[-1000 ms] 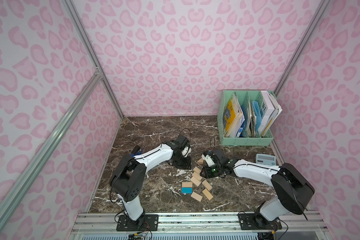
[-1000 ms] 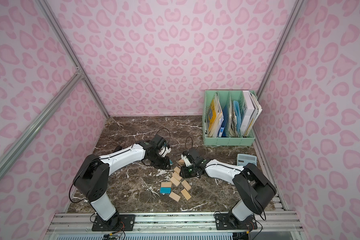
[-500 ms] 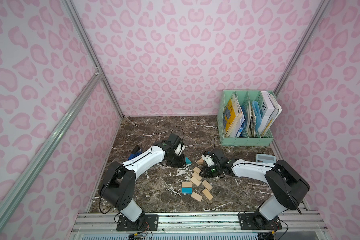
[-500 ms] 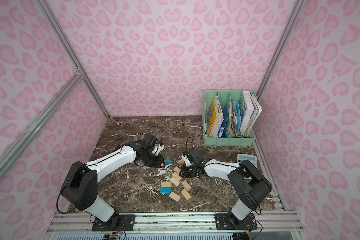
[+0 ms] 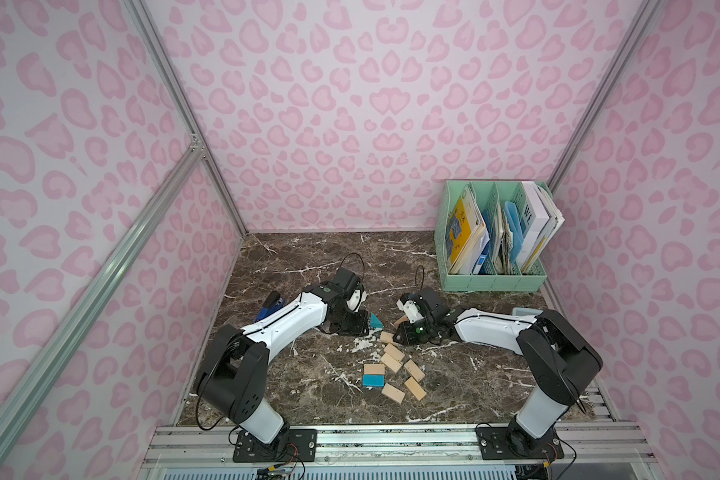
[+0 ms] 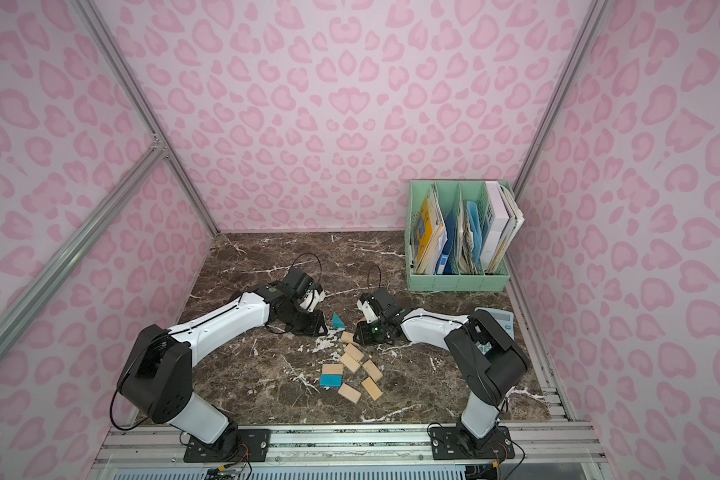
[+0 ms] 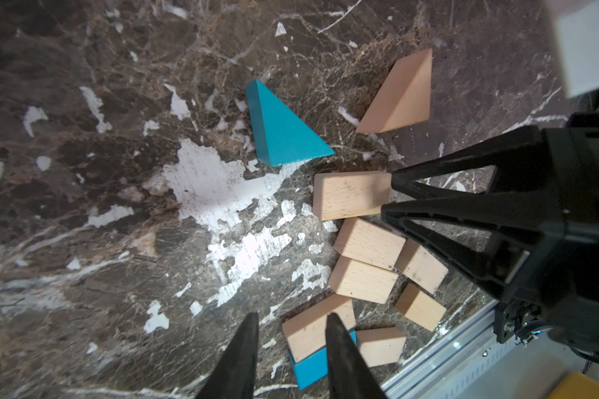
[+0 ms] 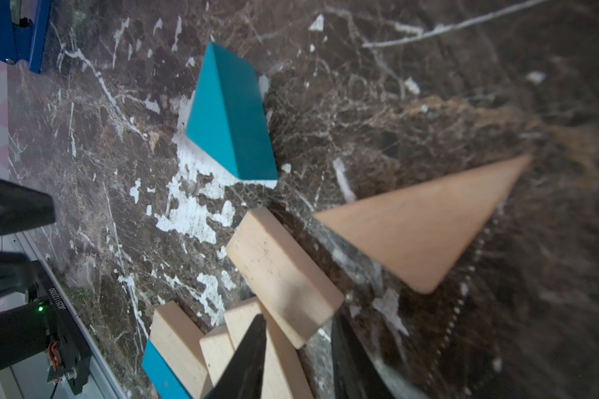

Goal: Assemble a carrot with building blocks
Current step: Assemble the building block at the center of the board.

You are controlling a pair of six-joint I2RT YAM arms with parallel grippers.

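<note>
- The carrot is not joined yet; the blocks [image 5: 393,365] lie loose in the middle of the worktop [image 5: 308,257].
- The blue triangle [image 7: 281,131] now lies uncovered near the tan triangle [image 7: 398,96], so the leaf end looks started.
- The left tool [image 7: 291,316] has drawn back from it and is released and empty.
- The right tool [image 8: 300,319] has its tips at the end of a tan block [image 7: 351,195]; I cannot tell whether it is grasping it.

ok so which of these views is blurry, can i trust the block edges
Right wrist view: the tan triangle and the marble past it are soft, the blue triangle crisp. Left wrist view: both triangles and the tan rectangles are sharp-edged. In both top views the blocks are small but in focus.
</note>
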